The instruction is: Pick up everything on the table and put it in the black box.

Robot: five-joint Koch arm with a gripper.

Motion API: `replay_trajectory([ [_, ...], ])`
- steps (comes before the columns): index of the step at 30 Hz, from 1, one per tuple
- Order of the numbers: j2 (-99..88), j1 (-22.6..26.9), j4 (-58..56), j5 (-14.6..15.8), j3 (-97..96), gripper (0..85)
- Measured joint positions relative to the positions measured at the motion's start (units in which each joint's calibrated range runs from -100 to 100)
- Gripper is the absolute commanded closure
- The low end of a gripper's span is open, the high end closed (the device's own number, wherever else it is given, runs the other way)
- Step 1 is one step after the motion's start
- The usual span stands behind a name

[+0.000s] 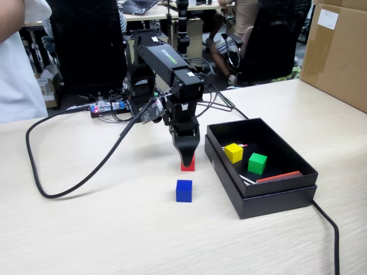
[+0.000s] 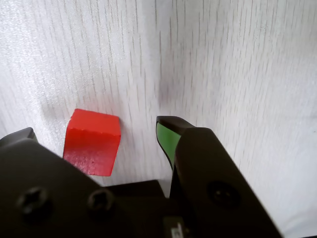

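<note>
Blue cube [image 1: 184, 190] is sitting nearest the lens in the fixed view, alone on the pale tabletop [image 1: 114, 229], well in from the near edge and left of the black box [image 1: 261, 197]. Just behind it, red cube [image 1: 188, 164] is resting on the tabletop, its top half hidden behind the tool [image 1: 187, 154], which is pointing straight down over it. Black arm is reaching forward from its base near the far edge. Black box is lying open toward the right edge, its long side running from near to far; yellow cube [image 1: 233, 152] and green cube [image 1: 257, 163] are sitting inside it, close together but apart, with a thin red strip [image 1: 279, 176] lying along the near inner wall. Thick black cable [image 1: 74, 166] is looping across the left part of the tabletop. Brown carton [image 1: 337, 51] is standing at the far right corner.

Wrist view: tool [image 2: 99, 130] is standing open, jaws well apart. Red cube [image 2: 92, 142] is sitting between them, close against the left jaw, with a clear gap to the right jaw and its green pad [image 2: 167, 139]. Tool is not gripping it; the cube is resting on the wood grain.
</note>
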Motion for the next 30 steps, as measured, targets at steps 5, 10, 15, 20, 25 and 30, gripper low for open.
replay_trajectory([
  [5,6.73,0.05,0.00,0.29,3.29,58.9],
  [10,8.03,0.05,0.00,0.44,5.75,67.8],
  [15,1.68,0.20,0.08,0.73,5.57,68.0],
  [20,-15.28,2.69,-0.77,0.88,18.26,68.0],
  [25,-11.39,6.74,-1.55,0.98,28.75,67.8],
  [30,4.14,8.50,-1.70,0.98,34.69,67.8],
])
